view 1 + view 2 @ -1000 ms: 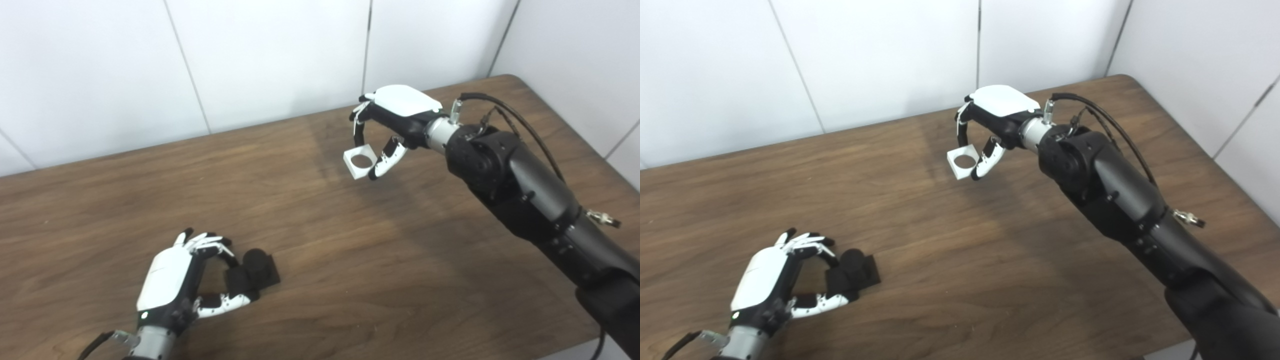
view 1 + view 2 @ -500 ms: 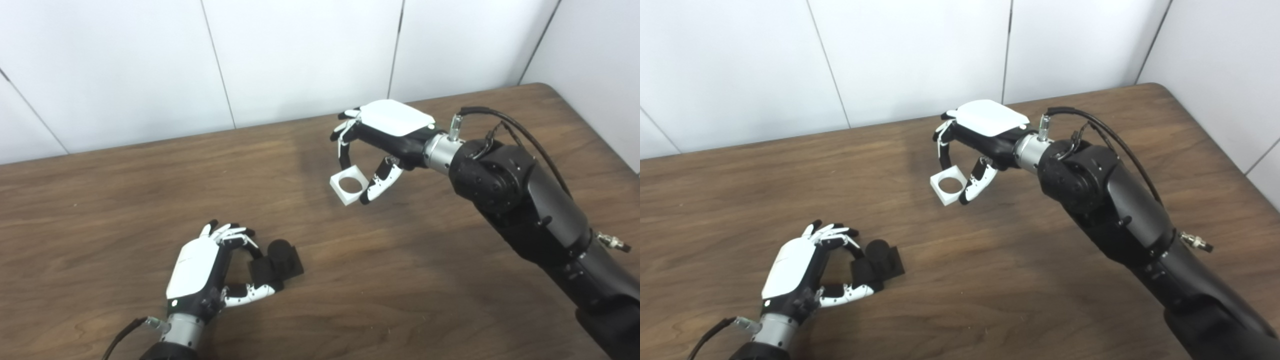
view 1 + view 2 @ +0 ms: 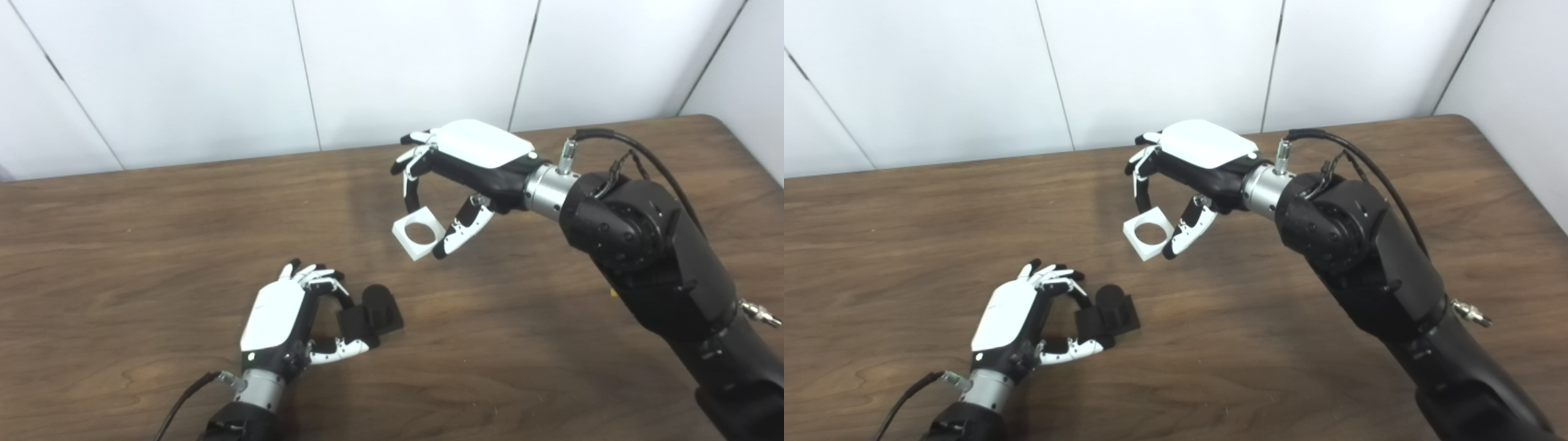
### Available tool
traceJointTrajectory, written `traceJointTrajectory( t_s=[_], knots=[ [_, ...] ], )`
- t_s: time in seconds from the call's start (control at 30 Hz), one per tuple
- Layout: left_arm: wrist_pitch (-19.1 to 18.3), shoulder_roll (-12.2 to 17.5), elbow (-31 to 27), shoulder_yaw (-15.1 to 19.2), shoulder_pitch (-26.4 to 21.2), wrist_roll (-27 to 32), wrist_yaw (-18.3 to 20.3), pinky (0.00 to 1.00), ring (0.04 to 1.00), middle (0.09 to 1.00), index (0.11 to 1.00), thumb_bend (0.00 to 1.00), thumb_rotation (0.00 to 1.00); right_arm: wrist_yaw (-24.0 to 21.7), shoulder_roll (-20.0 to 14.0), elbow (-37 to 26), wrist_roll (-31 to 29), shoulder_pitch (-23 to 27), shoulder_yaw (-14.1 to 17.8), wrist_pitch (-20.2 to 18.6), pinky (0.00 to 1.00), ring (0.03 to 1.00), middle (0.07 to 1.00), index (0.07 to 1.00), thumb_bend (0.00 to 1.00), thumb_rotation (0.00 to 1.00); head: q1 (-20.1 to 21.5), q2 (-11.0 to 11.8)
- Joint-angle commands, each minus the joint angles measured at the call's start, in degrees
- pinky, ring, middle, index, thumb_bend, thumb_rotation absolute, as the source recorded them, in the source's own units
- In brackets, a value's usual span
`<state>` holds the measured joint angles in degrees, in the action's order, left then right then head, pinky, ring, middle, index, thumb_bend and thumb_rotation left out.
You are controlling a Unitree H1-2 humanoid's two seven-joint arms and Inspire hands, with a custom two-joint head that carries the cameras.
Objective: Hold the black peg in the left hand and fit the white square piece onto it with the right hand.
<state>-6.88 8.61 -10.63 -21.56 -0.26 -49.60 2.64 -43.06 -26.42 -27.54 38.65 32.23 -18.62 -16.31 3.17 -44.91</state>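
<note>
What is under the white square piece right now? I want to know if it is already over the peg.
Only bare table shows through the hole of the white square piece, held up by the right hand. The black peg sits apart, in the left hand.

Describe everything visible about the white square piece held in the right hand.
The white square piece is a flat, matte block, plastic by its look, with a round hole through its middle. It hangs above the brown wooden table, tilted, hole facing up. The right hand pinches it between fingers at its far edge and thumb at its near right corner. Nothing else touches it.
</note>
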Motion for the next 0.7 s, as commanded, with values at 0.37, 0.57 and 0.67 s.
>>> traceJointTrajectory(
  t_s=[0.37,0.57,0.67],
  knots=[
    [-0.7,-1.4,2.1,-2.2,0.1,-0.6,1.0,1.0,0.87,0.772,0.485,0.52,0.05,-0.3,1.6,-2.4,-0.1,0.9,-1.8,1.9,0.92,0.946,0.817,0.484,0.52,0.14,-1.1,-0.8],
    [-0.9,-1.4,2.0,-2.3,0.0,-0.5,1.1,1.0,0.871,0.773,0.485,0.52,0.05,0.3,2.1,-1.7,0.7,-0.4,-3.1,4.0,0.94,0.936,0.804,0.485,0.52,0.14,-1.0,-0.9],
    [-1.0,-1.4,2.0,-2.4,0.0,-0.5,1.2,1.0,0.872,0.775,0.485,0.52,0.05,0.7,2.4,-0.8,1.1,-1.1,-3.8,5.4,0.95,0.932,0.806,0.484,0.52,0.14,-0.8,-1.0]
  ],
)
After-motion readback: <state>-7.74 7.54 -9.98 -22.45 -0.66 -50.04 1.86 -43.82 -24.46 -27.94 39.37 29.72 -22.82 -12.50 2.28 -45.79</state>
